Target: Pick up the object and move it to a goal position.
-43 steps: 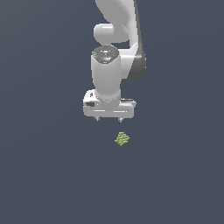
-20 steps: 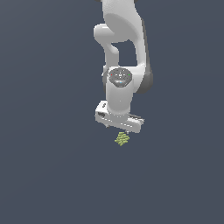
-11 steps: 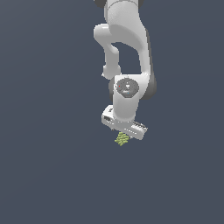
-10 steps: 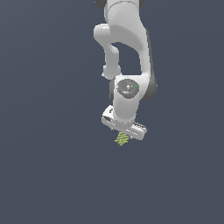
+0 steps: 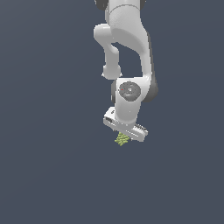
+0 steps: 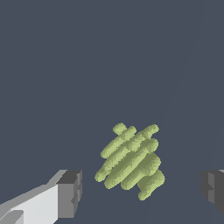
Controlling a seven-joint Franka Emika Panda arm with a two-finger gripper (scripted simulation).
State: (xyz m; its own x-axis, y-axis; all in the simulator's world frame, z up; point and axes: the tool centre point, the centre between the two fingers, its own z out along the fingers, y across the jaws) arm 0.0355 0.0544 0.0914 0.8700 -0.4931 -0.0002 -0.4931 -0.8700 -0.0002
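Observation:
The object (image 5: 122, 139) is a tiny yellow-green ridged lump resting on the dark grey floor. In the exterior view the white gripper (image 5: 124, 134) hangs right over it and hides part of it. The wrist view shows the object (image 6: 130, 160) as a stack of striped ridges lying between the two grey fingertips, one fingertip (image 6: 70, 194) on one side and the other fingertip (image 6: 213, 188) on the far side. Both pads stand well apart from the lump, with floor showing in the gaps. The gripper (image 6: 141, 191) is open and touches nothing.
A uniform dark grey floor (image 5: 48, 166) surrounds the arm. The white arm (image 5: 127, 48) rises from the gripper to the upper edge of the exterior view.
The gripper has come down and shifted toward the exterior view's right until it straddles the object. The wrist has tilted. The object has stayed in place.

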